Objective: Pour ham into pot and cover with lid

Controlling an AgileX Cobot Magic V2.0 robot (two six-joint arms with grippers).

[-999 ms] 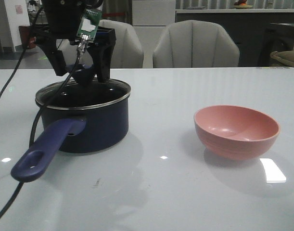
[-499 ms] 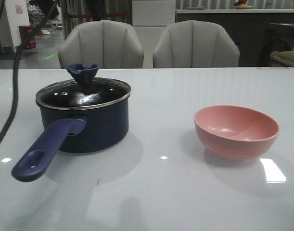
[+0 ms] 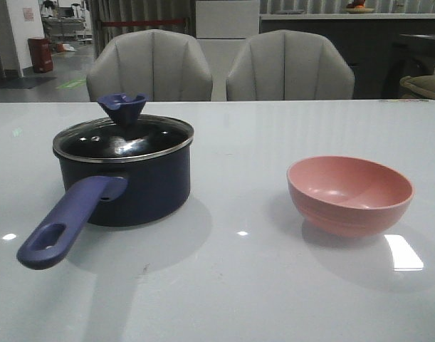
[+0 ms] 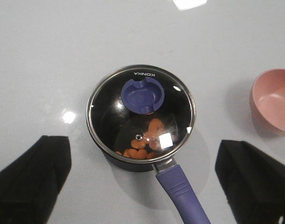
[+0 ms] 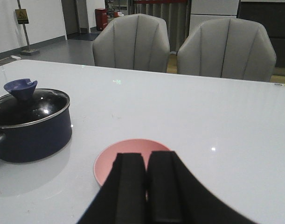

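Round clear glass lid (image 4: 141,112), fragile and slick, seats on dark navy saucepan (image 3: 123,184); grasp flared purple-blue knob (image 4: 142,94) at 12 o'clock; left gripper (image 4: 142,177) fingers apart, right gripper (image 5: 146,186) fingers together.

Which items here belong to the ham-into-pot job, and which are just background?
Job items:
- ham, inside the pot
- pot
- lid, seated on the pot
- pink bowl, empty

Just there:
- two grey chairs behind the table
- red bin in the far room
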